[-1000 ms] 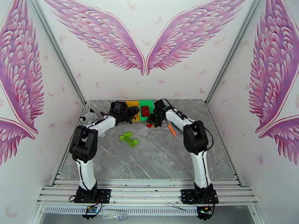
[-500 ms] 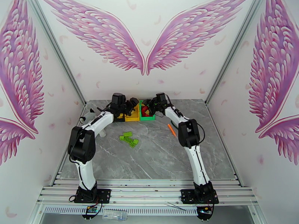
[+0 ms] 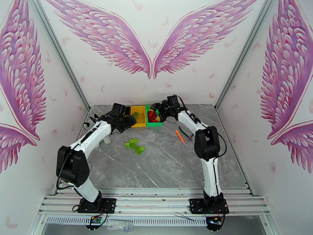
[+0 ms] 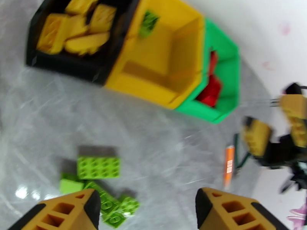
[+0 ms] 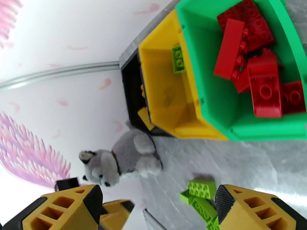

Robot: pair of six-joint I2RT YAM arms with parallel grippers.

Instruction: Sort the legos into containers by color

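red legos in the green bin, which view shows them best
Right wrist: the red legos are close and sharp, with studs visible. The left wrist shows them as a blurred red sliver; the top view, as a tiny red patch.

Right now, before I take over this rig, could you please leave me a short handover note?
Left gripper: open, empty, near the loose green bricks on the table.
Right gripper: open, empty, by the green bin.
Done: red bricks are in the green bin, yellow bricks in the black bin, and one green brick in the yellow bin.
Left: the loose green bricks in front of the bins, probably meant for the yellow bin.
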